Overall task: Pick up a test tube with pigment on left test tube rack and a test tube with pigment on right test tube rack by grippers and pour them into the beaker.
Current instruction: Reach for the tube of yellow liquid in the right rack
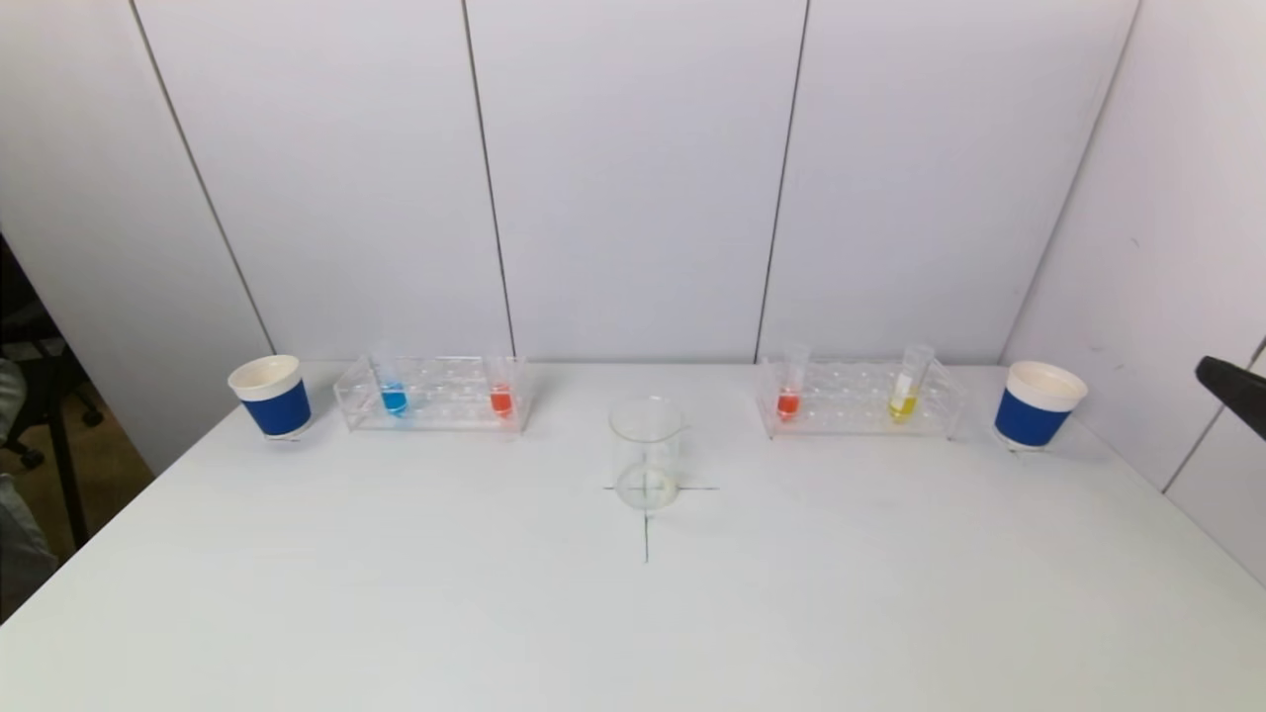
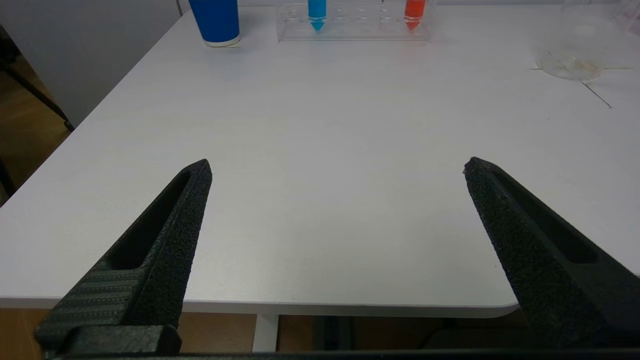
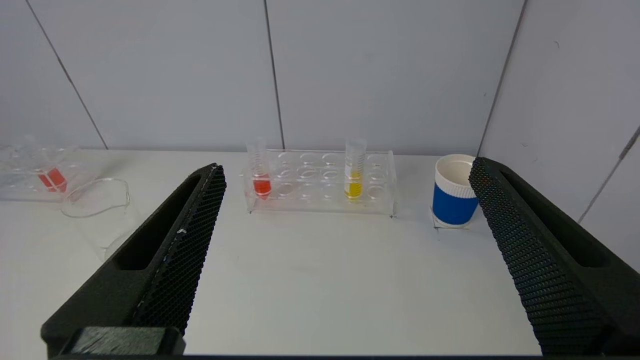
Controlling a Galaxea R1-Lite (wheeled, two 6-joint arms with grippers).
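The clear beaker [image 1: 646, 453] stands empty at the table's centre on a drawn cross. The left clear rack [image 1: 435, 396] holds a blue-pigment tube [image 1: 394, 396] and an orange-red tube [image 1: 500, 398]. The right clear rack [image 1: 859, 400] holds an orange-red tube [image 1: 788, 400] and a yellow tube [image 1: 902, 403]. My left gripper [image 2: 337, 167] is open and empty above the table's near left part, far from its rack [image 2: 350, 22]. My right gripper [image 3: 347, 167] is open and empty, in front of the right rack [image 3: 320, 182]; only a dark tip shows at the head view's right edge [image 1: 1231, 388].
A blue-and-white paper cup [image 1: 272, 396] stands left of the left rack and another [image 1: 1037, 403] right of the right rack. White wall panels rise behind the table. The table's left edge drops to the floor, where dark chair legs stand [image 1: 40, 435].
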